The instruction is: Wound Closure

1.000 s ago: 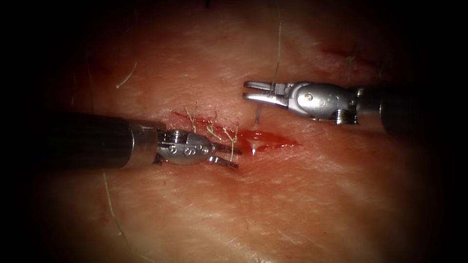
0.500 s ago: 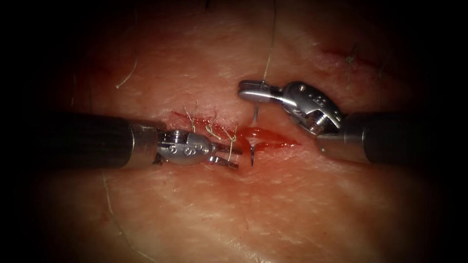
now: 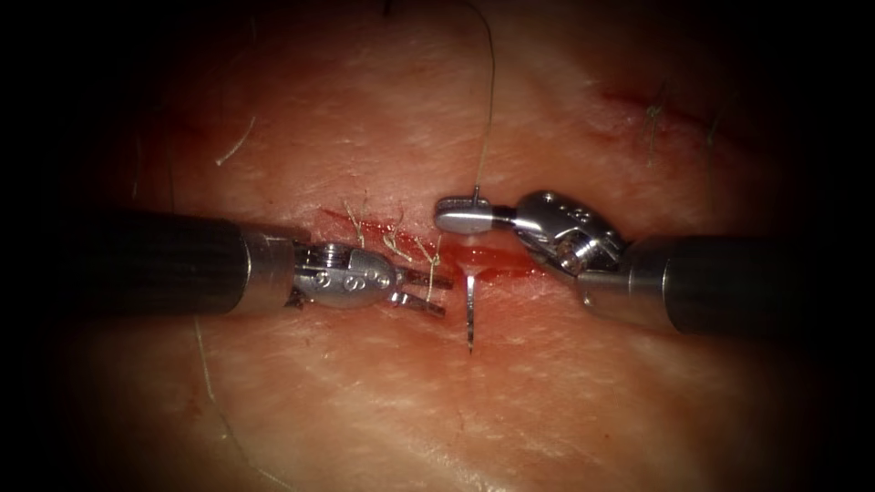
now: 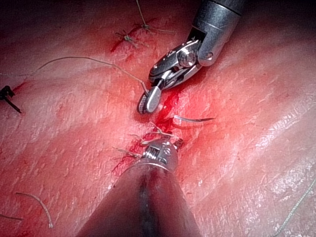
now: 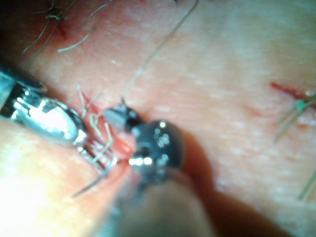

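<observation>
My right tool (image 3: 456, 216) is shut on the curved needle near its tail end, just above the open part of the cut (image 3: 515, 264). The needle (image 3: 469, 314) runs through the tissue (image 3: 547, 392) under the cut, and its pointed half stands out below it. In the left wrist view I see the needle tip (image 4: 195, 119) and the right tool (image 4: 150, 101). Thread (image 3: 489, 100) rises from the needle's tail. My left tool (image 3: 437, 296) is open and holds nothing, beside the last stitch, left of the needle. The right wrist view shows the right tool (image 5: 118, 116) and the needle (image 5: 91, 185).
Three tied stitches (image 3: 396, 241) with short cut ends close the cut's left part. Red fluid pools in the open part. A second small stitched cut (image 3: 652, 109) lies at the upper right. Loose thread pieces (image 3: 235, 146) lie on the tissue at the upper left and lower left.
The right tool turned its wrist and came down toward the cut, driving the needle through. The needle point came out below the cut and now shows more length. The left tool stayed still.
</observation>
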`<state>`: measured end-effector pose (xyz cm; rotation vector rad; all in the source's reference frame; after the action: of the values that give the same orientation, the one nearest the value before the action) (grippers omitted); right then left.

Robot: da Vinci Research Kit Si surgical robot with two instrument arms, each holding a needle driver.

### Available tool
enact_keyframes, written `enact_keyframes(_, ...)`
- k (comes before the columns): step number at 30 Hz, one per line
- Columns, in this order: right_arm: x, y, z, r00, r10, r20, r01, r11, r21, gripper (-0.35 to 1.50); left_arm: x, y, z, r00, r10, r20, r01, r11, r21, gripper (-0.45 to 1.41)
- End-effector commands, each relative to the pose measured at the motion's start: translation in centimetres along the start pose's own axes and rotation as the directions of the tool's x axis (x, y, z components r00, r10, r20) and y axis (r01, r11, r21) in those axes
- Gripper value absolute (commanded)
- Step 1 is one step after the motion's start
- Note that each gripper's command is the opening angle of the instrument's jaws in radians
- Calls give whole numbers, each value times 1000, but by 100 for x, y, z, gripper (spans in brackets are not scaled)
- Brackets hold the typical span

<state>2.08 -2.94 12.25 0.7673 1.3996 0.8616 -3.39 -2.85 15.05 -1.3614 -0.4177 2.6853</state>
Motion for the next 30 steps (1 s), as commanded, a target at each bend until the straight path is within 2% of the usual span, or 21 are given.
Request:
enact_keyframes(1,-9,-4,5,1000,6,5,-6,1000,-2,-35,-2,2,9,1000,-1,0,1,1000,-1,27)
enact_keyframes(6,-20,-9,0,1000,28,13,-28,1000,-13,-35,4,6,6,1000,-6,-1,6,1000,-2,27)
enact_keyframes(7,-21,-9,0,1000,28,9,-28,999,-23,-21,6,7,5,1000,4,-1,-4,1000,-2,27)
enact_keyframes(8,-20,-8,-1,1000,29,4,-29,999,-35,19,9,9,4,1000,13,-2,-13,1000,-2,27)
enact_keyframes(11,-13,-5,-3,998,64,-14,-65,997,-45,99,20,13,0,999,51,-11,-50,999,7,27)
enact_keyframes(12,-11,-4,-3,997,78,-18,-79,996,-52,115,23,15,-2,998,64,-18,-64,998,14,27)
enact_keyframes(15,-6,-3,-4,989,146,-27,-148,987,-65,136,29,21,-3,996,87,-33,-87,996,27,27)
enact_keyframes(20,-8,-3,-5,976,215,-18,-215,976,-42,148,22,24,-1,992,122,-30,-121,992,33,27)
enact_keyframes(26,-5,-2,-20,975,223,-4,-223,975,-18,146,14,20,-2,987,156,-28,-155,987,36,29)
enact_keyframes(30,2,5,-38,980,195,50,-193,981,-35,138,12,17,-1,984,174,-25,-173,984,43,31)
